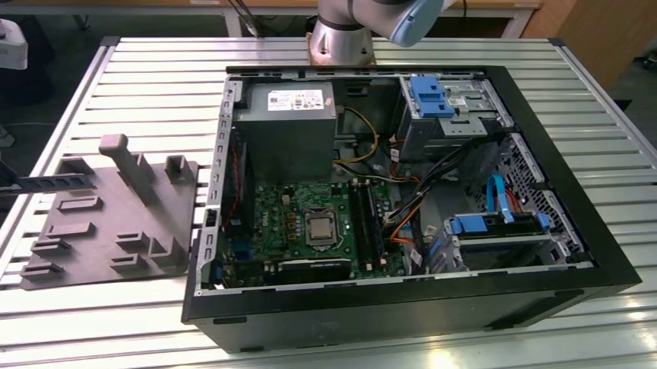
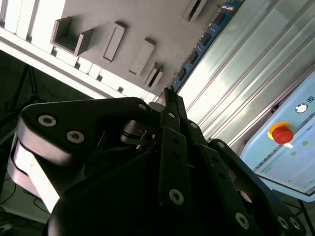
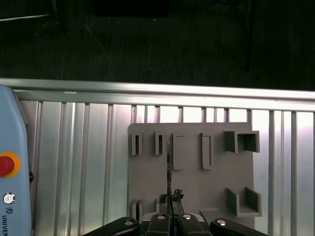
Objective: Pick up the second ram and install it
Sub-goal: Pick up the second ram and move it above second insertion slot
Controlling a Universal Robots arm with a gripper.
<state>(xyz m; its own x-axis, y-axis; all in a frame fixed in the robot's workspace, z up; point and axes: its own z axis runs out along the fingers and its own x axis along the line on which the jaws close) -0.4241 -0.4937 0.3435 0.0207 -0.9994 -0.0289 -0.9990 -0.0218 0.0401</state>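
End effector (image 3: 170, 198) grips second ram (image 3: 169, 164) over the grey tray (image 3: 216, 182)

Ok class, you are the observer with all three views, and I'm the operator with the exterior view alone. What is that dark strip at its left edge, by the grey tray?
Observer: It is the second ram. The second wrist view shows chips along its board.
Operator: Is anything holding it?
Observer: Yes. In that same view the end effector is shut on one end of it.
Operator: Where does it sit against the tray?
Observer: In the first wrist view it is edge-on over the holder tray, lined up between a narrow slot and a wider rectangle.
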